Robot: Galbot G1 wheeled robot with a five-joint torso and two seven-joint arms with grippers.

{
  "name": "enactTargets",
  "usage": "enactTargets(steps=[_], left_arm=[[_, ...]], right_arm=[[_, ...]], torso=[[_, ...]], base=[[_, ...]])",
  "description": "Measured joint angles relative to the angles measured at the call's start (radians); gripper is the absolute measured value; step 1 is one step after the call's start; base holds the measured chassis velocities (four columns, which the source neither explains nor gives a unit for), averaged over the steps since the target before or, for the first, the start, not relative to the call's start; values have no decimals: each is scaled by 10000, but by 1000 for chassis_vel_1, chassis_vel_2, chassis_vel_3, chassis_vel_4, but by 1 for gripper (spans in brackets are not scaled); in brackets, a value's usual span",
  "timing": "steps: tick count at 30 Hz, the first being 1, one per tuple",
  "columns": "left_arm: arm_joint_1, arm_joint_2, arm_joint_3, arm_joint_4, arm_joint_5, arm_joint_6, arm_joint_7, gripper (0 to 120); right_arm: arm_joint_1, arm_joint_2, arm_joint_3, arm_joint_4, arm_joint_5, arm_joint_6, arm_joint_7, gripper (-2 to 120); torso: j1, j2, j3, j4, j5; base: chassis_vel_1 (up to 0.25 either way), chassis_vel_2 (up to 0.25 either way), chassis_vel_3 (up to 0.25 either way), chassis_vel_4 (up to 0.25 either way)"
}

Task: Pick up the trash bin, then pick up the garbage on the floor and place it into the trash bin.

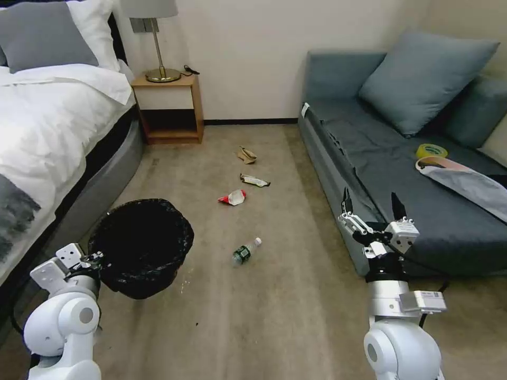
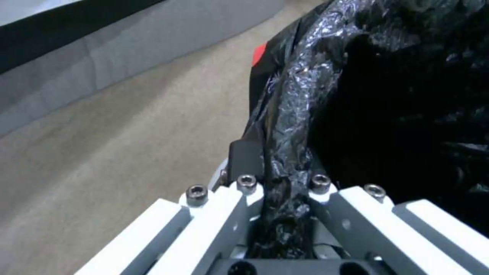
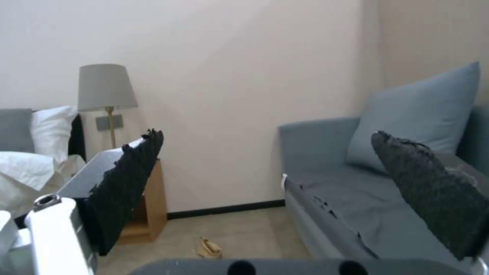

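My left gripper [image 2: 279, 191] is clamped on the rim of the trash bin [image 1: 142, 245], near the bed [image 1: 53, 132]. My right gripper [image 1: 371, 207] hangs wide and empty beside the sofa [image 1: 369, 158]; garbage [image 1: 245, 252] lies scattered on the floor between them.

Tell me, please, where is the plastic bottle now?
In the head view the plastic bottle lies on the floor, right of the trash bin and nearer the robot than the red-and-white wrapper.
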Motion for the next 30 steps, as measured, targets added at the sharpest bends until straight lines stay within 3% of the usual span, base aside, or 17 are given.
enactTargets(steps=[30], left_arm=[[15,-185,-3,-12,263,-10,61,3]], right_arm=[[250,-294,-162,-336,139,-82,4,100]], torso=[[0,1,0,-1,0]], base=[[-147,148,145,-152]])
